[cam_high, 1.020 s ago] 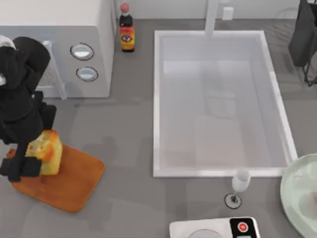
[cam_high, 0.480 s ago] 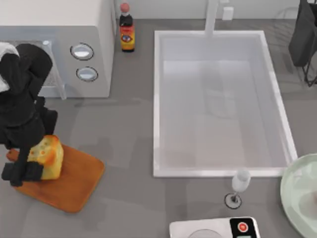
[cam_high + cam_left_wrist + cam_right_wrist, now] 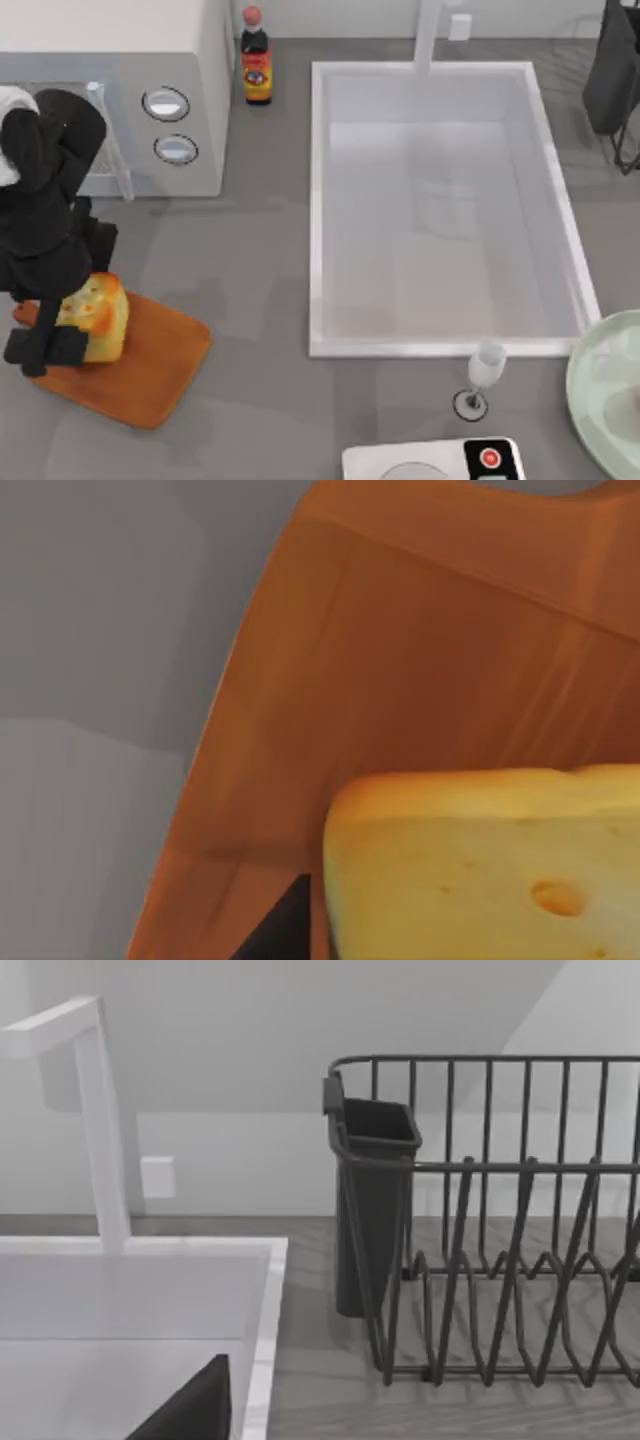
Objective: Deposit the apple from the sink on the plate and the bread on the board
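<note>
The golden bread (image 3: 100,316) with its toasted top stands on the orange-brown board (image 3: 150,375) at the table's left front. My left gripper (image 3: 80,330) is shut on the bread, black fingers (image 3: 45,345) against its side. The left wrist view shows the bread (image 3: 480,870) close up, resting on the board (image 3: 420,660). The white sink (image 3: 318,200) lies in the middle and its basin holds no fruit. The pale green plate (image 3: 595,390) is cut off by the right front edge. The apple is mostly out of view. My right arm (image 3: 615,70) is parked at the far right.
A white microwave (image 3: 120,90) stands behind the left arm, with a dark sauce bottle (image 3: 256,60) beside it. A faucet (image 3: 428,35) rises behind the sink. A wine glass (image 3: 485,375) and a white device with a red button (image 3: 435,462) sit in front. A black dish rack (image 3: 500,1260) stands at the far right.
The left gripper moved slightly toward the front with the bread and set it lower on the board. In the last half second almost nothing moved. The right arm stayed still.
</note>
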Robot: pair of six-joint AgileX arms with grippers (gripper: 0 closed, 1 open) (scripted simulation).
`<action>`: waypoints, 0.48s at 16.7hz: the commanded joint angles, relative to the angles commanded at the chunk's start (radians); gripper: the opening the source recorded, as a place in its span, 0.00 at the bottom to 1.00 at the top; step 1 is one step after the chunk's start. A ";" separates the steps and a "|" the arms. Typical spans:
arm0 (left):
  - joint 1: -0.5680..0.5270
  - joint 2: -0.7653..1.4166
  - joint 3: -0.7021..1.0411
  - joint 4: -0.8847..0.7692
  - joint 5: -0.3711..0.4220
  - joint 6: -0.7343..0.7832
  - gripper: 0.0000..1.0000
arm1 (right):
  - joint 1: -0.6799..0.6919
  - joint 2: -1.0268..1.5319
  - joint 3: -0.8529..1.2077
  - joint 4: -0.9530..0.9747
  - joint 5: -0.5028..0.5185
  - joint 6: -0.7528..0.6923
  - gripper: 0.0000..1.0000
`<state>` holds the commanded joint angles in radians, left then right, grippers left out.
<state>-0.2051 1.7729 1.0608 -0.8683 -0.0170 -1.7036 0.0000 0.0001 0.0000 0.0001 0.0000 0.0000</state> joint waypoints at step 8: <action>0.000 0.000 0.000 0.000 0.000 0.000 1.00 | 0.000 0.000 0.000 0.000 0.000 0.000 1.00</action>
<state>-0.2051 1.7729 1.0608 -0.8683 -0.0170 -1.7036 0.0000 0.0001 0.0000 0.0001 0.0000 0.0000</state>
